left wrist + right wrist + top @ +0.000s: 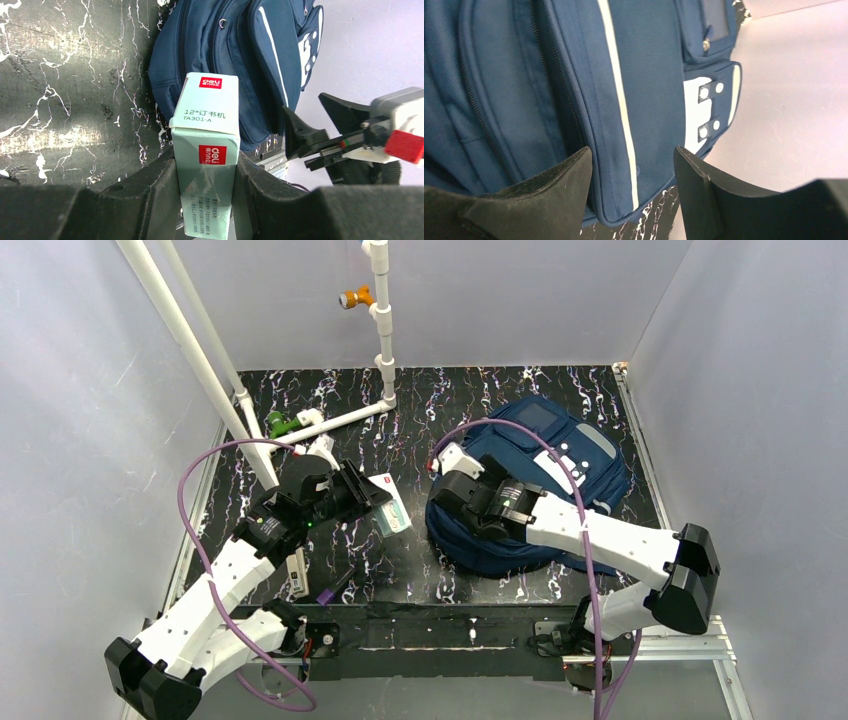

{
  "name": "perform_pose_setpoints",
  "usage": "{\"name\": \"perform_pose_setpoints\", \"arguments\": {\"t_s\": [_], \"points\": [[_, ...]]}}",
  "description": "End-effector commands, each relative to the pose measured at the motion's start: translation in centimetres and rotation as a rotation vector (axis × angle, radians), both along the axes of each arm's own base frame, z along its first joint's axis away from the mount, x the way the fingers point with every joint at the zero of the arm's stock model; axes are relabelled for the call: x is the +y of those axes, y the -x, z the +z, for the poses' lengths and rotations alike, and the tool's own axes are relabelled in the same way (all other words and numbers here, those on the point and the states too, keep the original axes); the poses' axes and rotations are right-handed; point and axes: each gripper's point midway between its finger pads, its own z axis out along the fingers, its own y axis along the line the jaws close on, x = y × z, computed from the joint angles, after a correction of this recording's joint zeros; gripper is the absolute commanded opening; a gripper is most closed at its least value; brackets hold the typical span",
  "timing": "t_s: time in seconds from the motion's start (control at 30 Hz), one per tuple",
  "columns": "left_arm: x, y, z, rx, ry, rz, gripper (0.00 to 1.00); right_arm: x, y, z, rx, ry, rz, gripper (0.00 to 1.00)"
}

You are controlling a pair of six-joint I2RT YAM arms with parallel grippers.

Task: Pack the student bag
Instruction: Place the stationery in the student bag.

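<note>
Tabletop (pixel 450 400) of black, white-veined marble pattern carries the student bag (pixel 520 440), which lies flat on its right half with the front pockets and white patch facing up. Over the bag's near left edge hangs the right gripper (pixel 631 155); its jaws stand apart and straddle a piped seam of the navy fabric without pinching it, and a strip of table shows beside one finger. To the left of the bag, the left gripper (pixel 368 495) is clamped on a pale green stapler box (pixel 205 150) with red logos, one end of the box pointing toward the bag. A white pipe frame (pixel 380 330) rises at the back.
</note>
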Motion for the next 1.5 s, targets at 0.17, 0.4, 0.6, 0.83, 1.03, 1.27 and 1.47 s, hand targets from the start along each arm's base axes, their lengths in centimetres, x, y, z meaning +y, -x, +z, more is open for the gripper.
{"name": "perform_pose_setpoints", "arguments": {"t_s": [0.17,0.4,0.6,0.83,1.03,1.27,1.47], "points": [[-0.5,0.0,1.2,-0.021,0.039,-0.013,0.28,3.0,1.8,-3.6,0.193,-0.045,0.127,0.72],[-0.2,0.2,1.4,-0.029,0.036,-0.008,0.28,2.6,1.3,-3.8,0.155,-0.02,0.111,0.79],[-0.3,0.4,1.5,-0.022,0.052,-0.014,0.28,-0.9,-0.2,-2.5,-0.009,0.154,-0.039,0.69],[-0.8,0.7,2.0,-0.025,0.082,-0.034,0.28,-1.1,-0.6,1.8,-0.098,0.059,-0.062,0.53],[-3.2,0.8,1.9,0.019,0.182,-0.111,0.28,-1.5,-1.5,1.8,-0.11,0.034,-0.062,0.01],[-7.3,0.3,3.4,0.035,0.382,-0.214,0.27,3.0,-0.6,4.4,-0.007,-0.346,0.031,0.01],[-12.0,0.4,2.7,0.103,0.352,-0.267,0.27,4.7,-1.0,7.5,-0.009,-0.583,0.029,0.01]]}}
